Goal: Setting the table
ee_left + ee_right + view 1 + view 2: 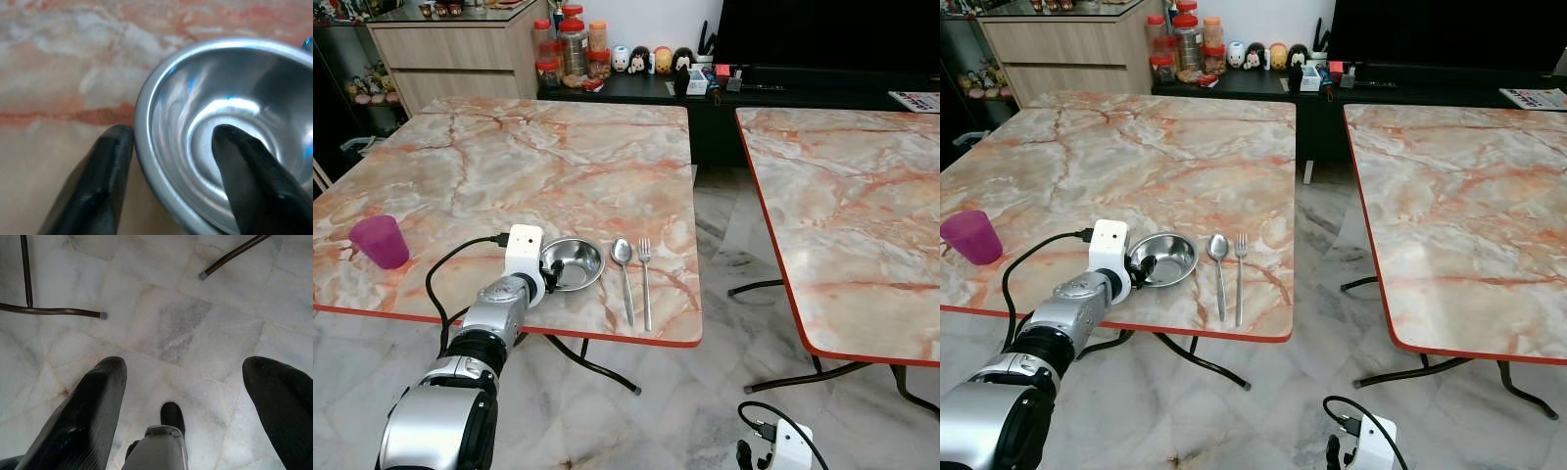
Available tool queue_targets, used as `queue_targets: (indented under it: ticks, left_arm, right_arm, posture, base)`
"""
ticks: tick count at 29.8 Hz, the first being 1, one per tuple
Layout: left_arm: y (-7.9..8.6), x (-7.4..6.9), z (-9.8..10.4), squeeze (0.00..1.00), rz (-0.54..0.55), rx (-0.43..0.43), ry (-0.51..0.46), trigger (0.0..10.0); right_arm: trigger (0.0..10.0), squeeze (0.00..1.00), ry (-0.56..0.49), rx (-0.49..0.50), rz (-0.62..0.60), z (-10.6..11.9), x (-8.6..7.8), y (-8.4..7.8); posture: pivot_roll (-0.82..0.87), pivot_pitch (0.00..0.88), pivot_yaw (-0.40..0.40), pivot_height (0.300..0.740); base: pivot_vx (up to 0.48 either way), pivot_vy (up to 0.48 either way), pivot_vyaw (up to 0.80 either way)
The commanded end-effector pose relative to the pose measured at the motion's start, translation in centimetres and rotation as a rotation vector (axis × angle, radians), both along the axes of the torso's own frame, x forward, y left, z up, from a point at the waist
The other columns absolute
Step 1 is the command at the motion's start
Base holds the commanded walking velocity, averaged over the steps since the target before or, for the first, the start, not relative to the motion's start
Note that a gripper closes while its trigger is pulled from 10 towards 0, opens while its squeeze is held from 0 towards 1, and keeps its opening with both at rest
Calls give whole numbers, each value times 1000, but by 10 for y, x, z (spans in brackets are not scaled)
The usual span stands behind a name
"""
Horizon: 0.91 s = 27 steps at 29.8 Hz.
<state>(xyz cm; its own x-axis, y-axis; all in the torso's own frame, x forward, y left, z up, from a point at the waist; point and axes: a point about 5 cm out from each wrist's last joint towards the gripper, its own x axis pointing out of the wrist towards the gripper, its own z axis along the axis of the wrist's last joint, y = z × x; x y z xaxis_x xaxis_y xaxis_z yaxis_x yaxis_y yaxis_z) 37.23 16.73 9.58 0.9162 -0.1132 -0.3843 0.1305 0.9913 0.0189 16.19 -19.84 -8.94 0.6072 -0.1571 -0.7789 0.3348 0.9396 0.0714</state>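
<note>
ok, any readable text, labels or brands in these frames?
None readable.
Jars on the sideboard: labels too small to read.
Boxes by the TV: print blurred.
Paper at the far right: print too small.
Bowl, spoon, fork, cup: no markings seen.

Your two head views look forward and down from standing height across the near worktop (558, 166), with a second worktop (862, 206) to your right; both share the same scene, the right eye shifted slightly sideways. Your left wrist view looks along the left tool (171, 161) from very close, facing a steel bowl (230, 122) on the marble top; the same bowl (576, 262) appears in your head views at the worktop's near edge. Your right wrist view faces straight down past the right tool (183, 396) at the marble floor (186, 323), with table legs (49, 311) nearby.
</note>
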Motion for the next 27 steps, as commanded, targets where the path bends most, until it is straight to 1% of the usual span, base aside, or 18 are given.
queue_targets:
  ticks: [1,3,4,7,10,11,21,27]
  left_arm:
    - [3,2,3,0,11,7,15,3176]
    - [3,2,3,0,11,7,16,3176]
    - [4,2,3,0,15,7,19,784]
    - [8,1,2,0,28,9,27,1137]
    - [10,1,2,0,35,9,30,1137]
    - [10,1,2,0,35,8,30,0]
    - [16,1,3,0,51,0,30,0]
    - [17,1,3,0,68,-26,21,0]
  right_arm:
    - [10000,0,-4,5,-8,0,1,-1]
    - [10000,0,-4,5,-8,0,1,-1]
    - [10000,0,-5,5,-8,1,1,-1]
    - [10000,0,-5,6,-7,1,2,-1]
    - [10000,0,-5,6,-6,1,2,-1]
    - [10000,0,-5,6,-6,1,2,-1]
    - [10000,0,-2,6,-3,1,2,0]
    - [10000,0,-5,5,4,2,4,0]
  posture:
    - [-7,0,2,740]
    - [-7,0,2,740]
    - [-6,0,1,740]
    - [-5,0,0,740]
    - [-4,0,-1,740]
    - [-4,0,0,740]
    - [-3,0,-3,740]
    - [4,0,-11,740]
  base:
    - [0,0,0]
    - [0,0,0]
    - [0,0,0]
    - [0,0,0]
    - [0,0,0]
    - [0,0,0]
    - [0,0,0]
    - [0,0,0]
